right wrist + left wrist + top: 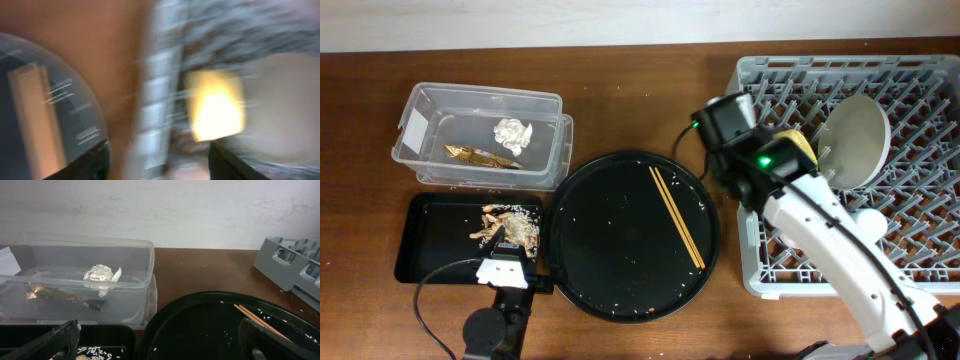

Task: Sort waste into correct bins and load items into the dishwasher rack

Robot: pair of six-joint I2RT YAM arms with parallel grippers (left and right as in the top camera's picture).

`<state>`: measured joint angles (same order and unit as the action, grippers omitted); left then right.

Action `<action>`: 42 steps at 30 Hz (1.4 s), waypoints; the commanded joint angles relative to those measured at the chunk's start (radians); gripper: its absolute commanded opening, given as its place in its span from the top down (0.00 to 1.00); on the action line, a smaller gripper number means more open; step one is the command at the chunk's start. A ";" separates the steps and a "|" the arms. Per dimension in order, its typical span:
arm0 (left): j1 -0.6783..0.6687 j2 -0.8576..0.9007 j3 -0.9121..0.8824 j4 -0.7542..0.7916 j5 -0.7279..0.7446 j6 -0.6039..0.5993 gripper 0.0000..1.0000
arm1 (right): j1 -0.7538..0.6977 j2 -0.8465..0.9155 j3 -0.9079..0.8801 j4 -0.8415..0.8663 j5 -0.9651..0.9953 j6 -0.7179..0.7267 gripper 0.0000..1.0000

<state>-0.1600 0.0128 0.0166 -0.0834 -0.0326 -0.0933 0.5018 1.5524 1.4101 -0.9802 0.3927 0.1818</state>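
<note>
Reaching for the chopsticks [677, 215] lying diagonally on the round black tray [605, 240], bring your right pincer [160, 150], blurred but seemingly spread and empty beside the yellow bowl [800, 148] in the dishwasher rack [920, 240], squarely across both sticks, while your left pincer [157, 329] hangs wide open.

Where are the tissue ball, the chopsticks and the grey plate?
tissue ball [513, 133]: overhead view, centre of the crumpled ball.
chopsticks [676, 216]: overhead view, midway along the pair.
grey plate [857, 140]: overhead view, centre of its face.
</note>
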 commanded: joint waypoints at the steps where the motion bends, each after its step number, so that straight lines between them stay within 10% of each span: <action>1: 0.006 -0.008 -0.008 0.003 0.011 0.016 0.00 | 0.037 0.061 -0.048 -0.015 -0.418 0.106 0.43; 8: 0.006 -0.008 -0.008 0.003 0.011 0.016 0.00 | 0.049 0.258 -0.122 0.010 -0.542 0.153 0.69; 23: 0.006 -0.008 -0.008 0.003 0.011 0.016 0.00 | 0.107 0.358 -0.169 0.118 -0.322 0.191 0.69; 35: 0.006 -0.008 -0.008 0.003 0.011 0.016 0.00 | 0.114 0.358 -0.275 0.202 -0.392 0.194 0.87; 42: 0.006 -0.008 -0.008 0.003 0.011 0.016 0.00 | 0.121 0.272 -0.224 0.132 -0.353 0.166 0.68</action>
<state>-0.1600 0.0128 0.0166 -0.0837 -0.0326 -0.0933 0.6117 1.8935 1.1725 -0.8211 0.0227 0.3645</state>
